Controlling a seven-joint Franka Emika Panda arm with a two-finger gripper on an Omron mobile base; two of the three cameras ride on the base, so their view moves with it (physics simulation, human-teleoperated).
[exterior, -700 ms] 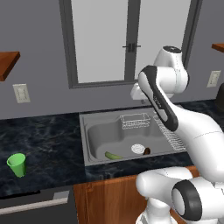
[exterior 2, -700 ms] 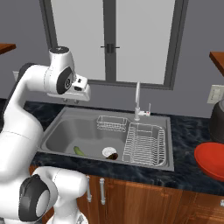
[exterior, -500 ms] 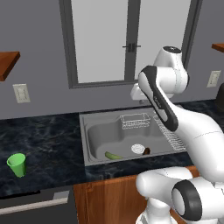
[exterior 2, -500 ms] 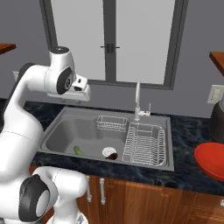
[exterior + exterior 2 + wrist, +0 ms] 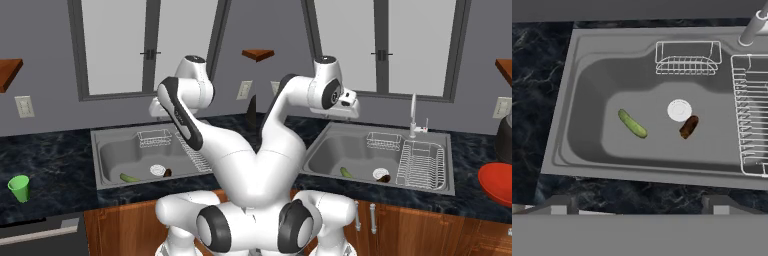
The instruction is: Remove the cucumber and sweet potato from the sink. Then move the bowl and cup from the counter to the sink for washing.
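- The claw (image 5: 640, 204) hangs high over the sink (image 5: 587, 100), its fingertips (image 5: 557, 204) spread wide apart with nothing between them.
- The cucumber (image 5: 632, 123) lies on the basin floor, at 9 o'clock of the white drain (image 5: 679, 110).
- The sweet potato (image 5: 688, 127) rests just beside the drain at its 5 o'clock, well apart from the cucumber.
- The cup (image 5: 19, 188) stands upright on the dark tabletop (image 5: 55, 165), left of the sink.
- The bowl (image 5: 497, 183) sits on the tabletop right of the dish rack (image 5: 422, 165).
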